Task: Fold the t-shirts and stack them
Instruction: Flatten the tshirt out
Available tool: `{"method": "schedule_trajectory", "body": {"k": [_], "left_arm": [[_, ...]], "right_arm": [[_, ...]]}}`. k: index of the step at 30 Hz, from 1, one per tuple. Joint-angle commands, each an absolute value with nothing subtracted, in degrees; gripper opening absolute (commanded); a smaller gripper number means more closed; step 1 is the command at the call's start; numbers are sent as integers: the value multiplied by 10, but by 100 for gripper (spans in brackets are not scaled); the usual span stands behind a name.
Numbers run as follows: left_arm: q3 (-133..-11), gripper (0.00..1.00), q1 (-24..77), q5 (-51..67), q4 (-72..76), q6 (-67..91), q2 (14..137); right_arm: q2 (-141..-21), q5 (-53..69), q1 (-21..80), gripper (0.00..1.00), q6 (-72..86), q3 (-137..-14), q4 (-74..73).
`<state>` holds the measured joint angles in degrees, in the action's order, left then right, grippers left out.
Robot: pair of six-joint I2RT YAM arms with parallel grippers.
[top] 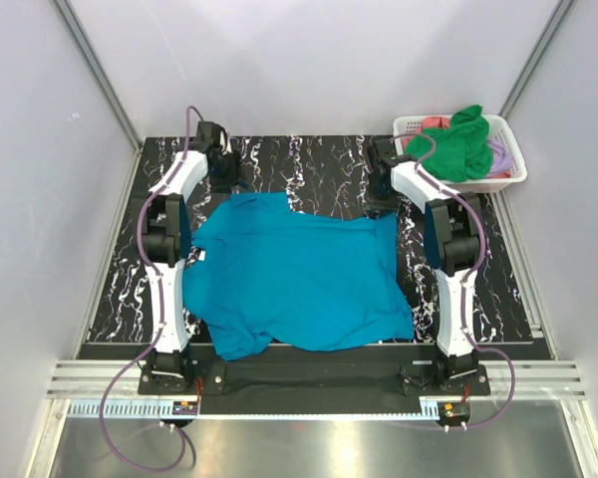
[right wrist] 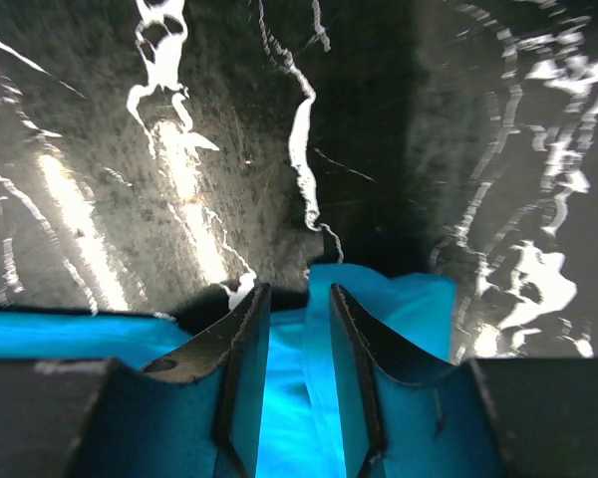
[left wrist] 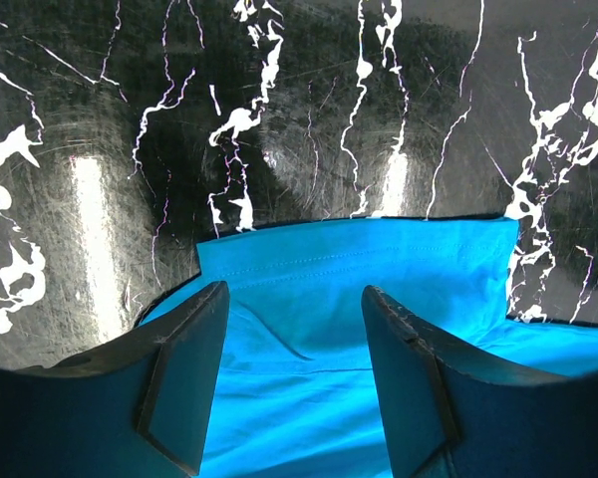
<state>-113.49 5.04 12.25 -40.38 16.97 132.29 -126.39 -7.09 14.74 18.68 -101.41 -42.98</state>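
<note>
Cloth like this teal-blue t-shirt [top: 299,279] should be light and limp, so it will likely sag and crease wherever it is not held. The best holds are probably the stitched edges and corners along its far side, one per arm, pinched low against the desk [top: 319,159]. The shirt lies spread, slightly rumpled, across the middle of the top view. The left pincer [left wrist: 294,294] is released, its jaws wide apart above a hemmed edge at the shirt's upper left. The right pincer [right wrist: 299,291] sits over the upper-right corner with its jaws nearly together and a ridge of cloth showing in the gap. I cannot tell whether it actually pinches that cloth.

At the upper right, the white lattice basket [top: 513,164] holds a bright green shirt [top: 458,144], with coral-pink [top: 434,122] and lilac [top: 500,149] cloth mostly buried beneath it. The left arm hides part of the teal shirt's left side edge.
</note>
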Motion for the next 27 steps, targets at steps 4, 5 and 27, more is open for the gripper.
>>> {"method": "schedule_trajectory", "body": {"k": [4, 5, 27], "left_arm": [[-1117, 61, 55, 120, -377, 173, 1296], [-1115, 61, 56, 119, -377, 172, 1295], [-1136, 58, 69, 3, -410, 163, 1302]], "right_arm": [[-1288, -127, 151, 35, 195, -1036, -453], [-1284, -133, 150, 34, 196, -1025, -449], [-1160, -51, 150, 0, 171, -985, -398]]}}
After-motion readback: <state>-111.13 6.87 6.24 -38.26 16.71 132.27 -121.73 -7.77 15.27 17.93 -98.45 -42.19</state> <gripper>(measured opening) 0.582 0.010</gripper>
